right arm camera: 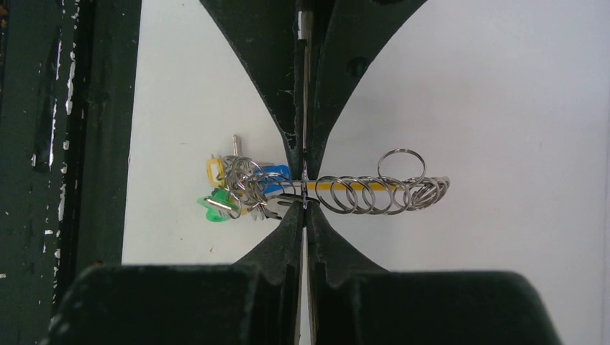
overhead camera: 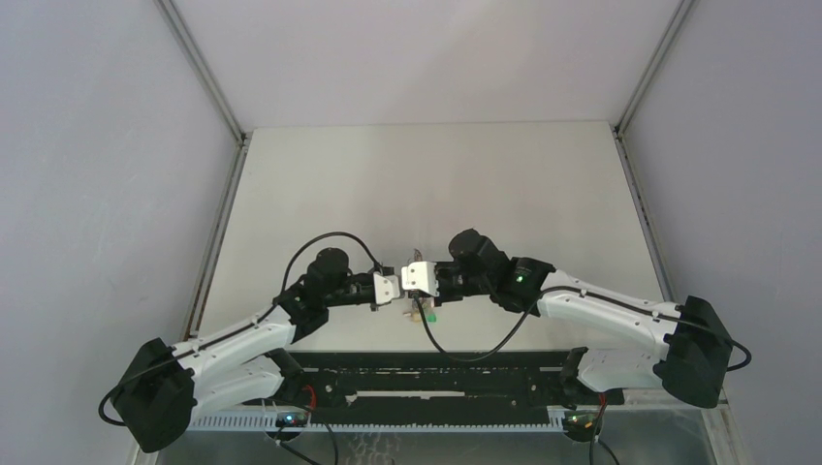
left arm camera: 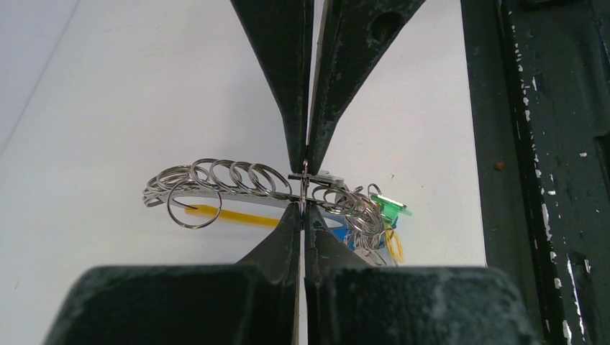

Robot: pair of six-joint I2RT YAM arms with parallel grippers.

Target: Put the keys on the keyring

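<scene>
Both pressed together, the left pincer (left arm camera: pixel 303 215) and right pincer (right arm camera: pixel 305 212) meet tip to tip mid-surface (overhead camera: pixel 436 174) at the keyring (left arm camera: pixel 241 180); whether either pinches it is unclear.

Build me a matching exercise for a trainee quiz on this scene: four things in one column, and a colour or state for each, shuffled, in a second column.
Things:
1. left tool
2. small rings
3. strip beside the rings
4. table

Colour or state:
a. yellow
b. white
c. shut on the keyring
d. silver, strung in a row

Pairs: 1-c, 2-d, 3-a, 4-b
</scene>
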